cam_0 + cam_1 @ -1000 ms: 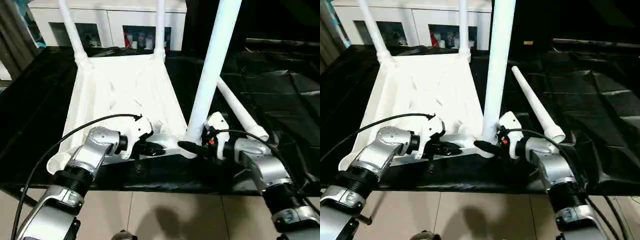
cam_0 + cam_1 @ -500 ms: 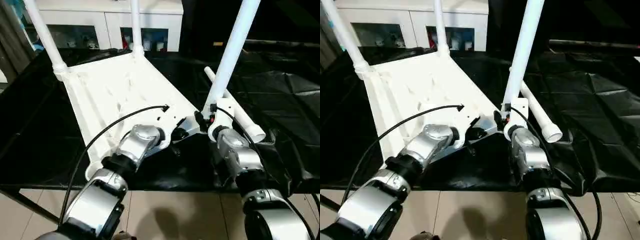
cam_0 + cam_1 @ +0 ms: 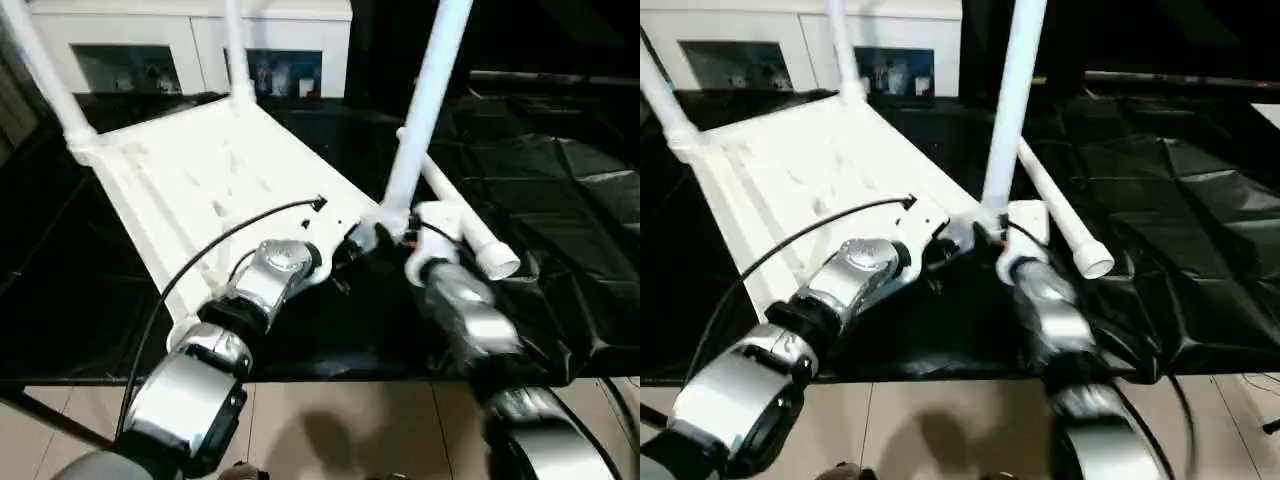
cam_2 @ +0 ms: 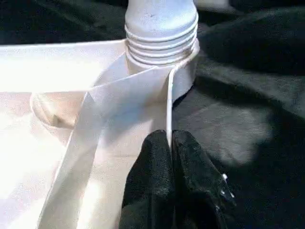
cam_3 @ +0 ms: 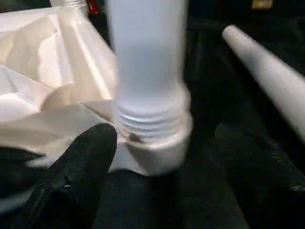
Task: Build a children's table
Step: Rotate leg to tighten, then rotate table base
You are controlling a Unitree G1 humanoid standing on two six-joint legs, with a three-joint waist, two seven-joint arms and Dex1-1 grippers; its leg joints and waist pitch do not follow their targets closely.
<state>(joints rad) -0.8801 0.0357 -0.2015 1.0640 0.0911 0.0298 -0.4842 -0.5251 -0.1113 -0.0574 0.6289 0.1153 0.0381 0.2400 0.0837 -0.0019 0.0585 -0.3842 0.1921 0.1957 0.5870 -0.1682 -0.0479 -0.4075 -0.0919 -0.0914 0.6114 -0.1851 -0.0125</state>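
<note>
The large white plastic square table top (image 3: pixel 200 180) lies upside down, ribbed underside up, on the black sheet-covered work surface (image 3: pixel 560 200), with three long white tapered legs standing in its corner sockets: two at the far corners (image 3: pixel 45 70) and one at the near right corner (image 3: pixel 425 110). The fourth white leg (image 3: pixel 470 225) lies loose on the sheet just beside that corner. The left gripper (image 4: pixel 170 183) has its two black fingers pinched narrow on the thin rim of the top beside the near right socket, whose thread rings show above the collar in the left wrist view. The right gripper (image 5: pixel 167 181) stands wide open, one finger on each side of the upright leg's base, touching neither side as far as can be told. The main risk is that this leg looks only partly screwed in, so a push from a closing finger could tilt it or cross its thread. A slip of the left pinch off the thin rim would let the top slide on the slick sheet. The loose leg, being round, could also roll away if an arm brushes it.
</note>
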